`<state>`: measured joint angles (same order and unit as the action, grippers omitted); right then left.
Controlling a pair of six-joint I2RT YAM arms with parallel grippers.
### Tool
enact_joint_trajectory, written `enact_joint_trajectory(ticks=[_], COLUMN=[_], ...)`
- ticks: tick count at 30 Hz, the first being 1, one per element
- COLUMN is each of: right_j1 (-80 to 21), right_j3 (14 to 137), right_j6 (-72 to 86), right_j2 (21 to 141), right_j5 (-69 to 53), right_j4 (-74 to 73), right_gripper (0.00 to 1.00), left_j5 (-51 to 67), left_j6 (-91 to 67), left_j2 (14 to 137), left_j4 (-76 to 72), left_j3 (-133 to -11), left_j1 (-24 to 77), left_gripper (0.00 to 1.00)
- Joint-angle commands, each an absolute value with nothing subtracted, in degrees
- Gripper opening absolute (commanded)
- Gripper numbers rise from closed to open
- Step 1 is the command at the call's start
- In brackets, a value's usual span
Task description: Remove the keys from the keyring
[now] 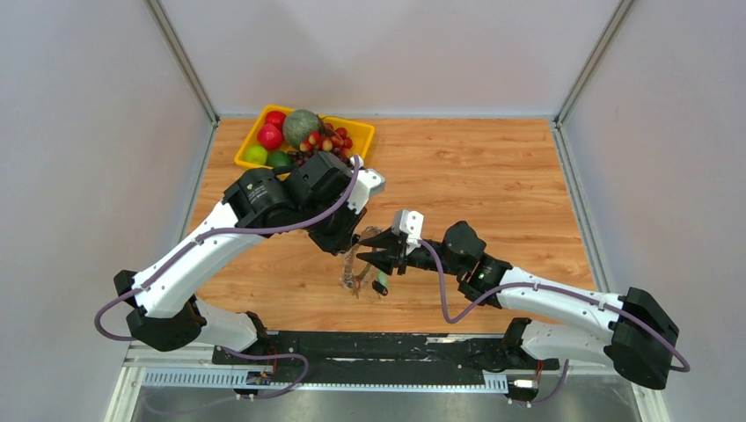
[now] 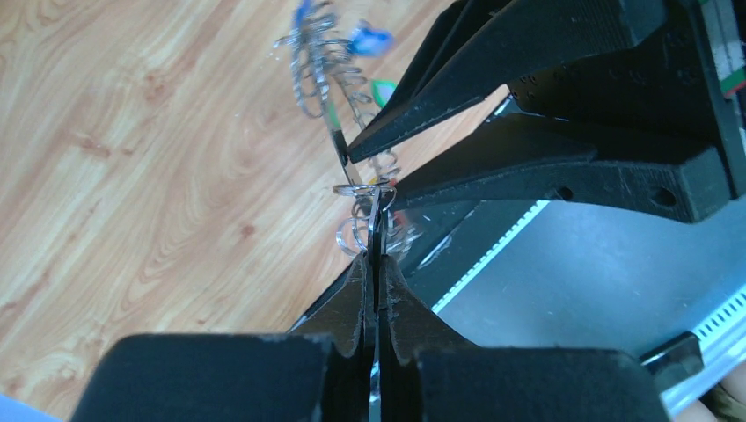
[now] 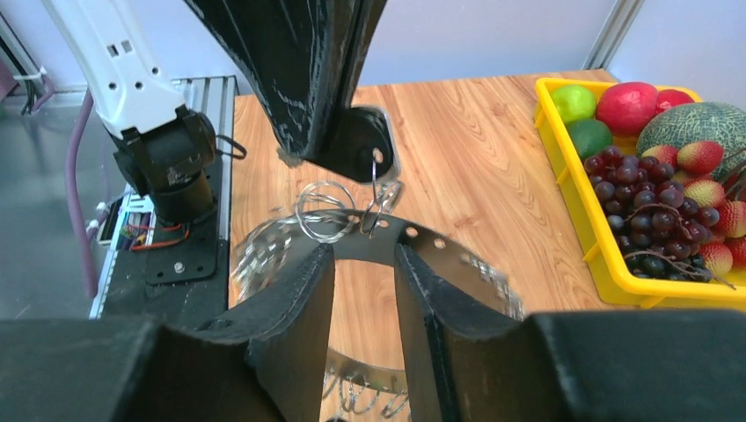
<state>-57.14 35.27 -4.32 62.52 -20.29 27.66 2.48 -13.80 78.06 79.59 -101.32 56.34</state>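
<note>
Keyring [image 3: 444, 249] silvery perforated band; keys [image 2: 369, 39] blue, green heads.

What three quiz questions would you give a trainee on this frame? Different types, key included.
1. True or false: the jaws of the left arm stand wide open.
2. Where on the table is the yellow fruit tray? A) far left corner B) near right corner C) centre
3. Name two head colours among the keys in the left wrist view.
Key: 1 false, they are shut on a thin metal piece, apparently a key. 2 A. 3 blue and green.
</note>
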Motion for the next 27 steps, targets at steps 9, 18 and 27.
enact_joint_trajectory(ticks=[9,18,27], right_j1=[-57.29,-57.3,-57.3], right_j3=[33.09,34.9,34.73], right_j6=[-4.17,-2.9,-1.98], right_j2=[59.15,58.94,56.05], right_j5=[-21.73,-22.38,-21.53], right_j4=[36.04,33.88,31.3], right_gripper=[0.35,0.31,0.29], left_j5=[11.17,10.61,9.39], left_j6=[-18.9,-18.73,-18.94], left_j2=[76.94,76.76,76.28], left_j4=[75.28,74.7,74.22], left_j3=[-101.63,-101.27,-100.54], left_j1=[56.43,56.46,56.44], left_gripper=[0.0,0.0,0.0])
